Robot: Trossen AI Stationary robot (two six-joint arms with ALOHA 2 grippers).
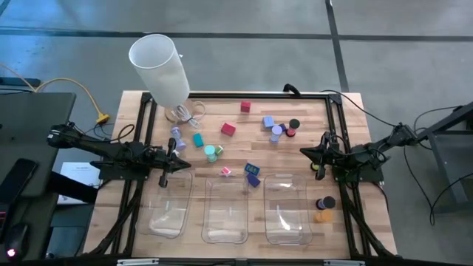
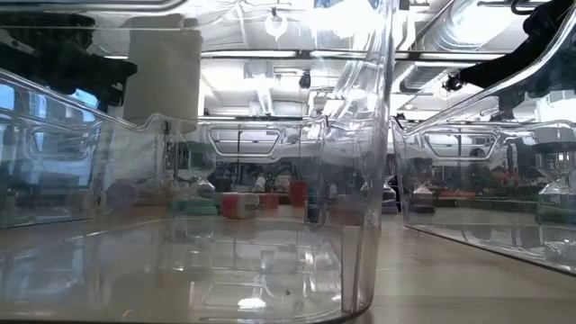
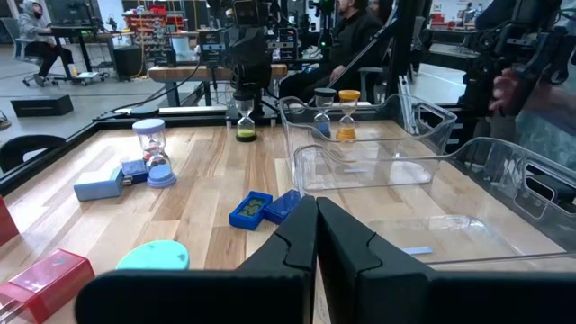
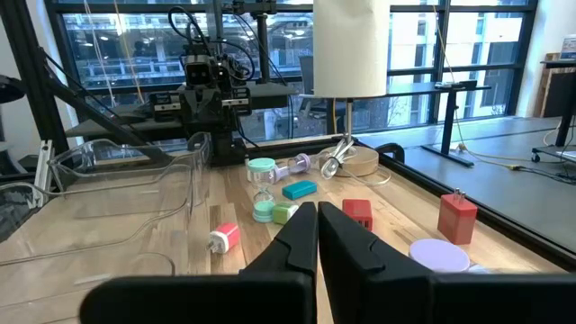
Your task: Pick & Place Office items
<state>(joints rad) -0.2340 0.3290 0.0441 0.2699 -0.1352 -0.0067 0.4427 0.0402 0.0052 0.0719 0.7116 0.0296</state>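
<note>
clear trays and scattered office items, both arms idle

three clear trays (image 1: 224,214) lined the near edge. office items (image 1: 228,128) lay scattered behind them; two sand timers sat right of the trays. left gripper (image 1: 182,163) and right gripper (image 1: 304,152) were closed, empty, above the table's sides.

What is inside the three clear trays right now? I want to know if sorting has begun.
All three trays look empty in the high view; only wood and glare show through. The office items lie on the table behind them, two sand timers beside the right tray.
</note>
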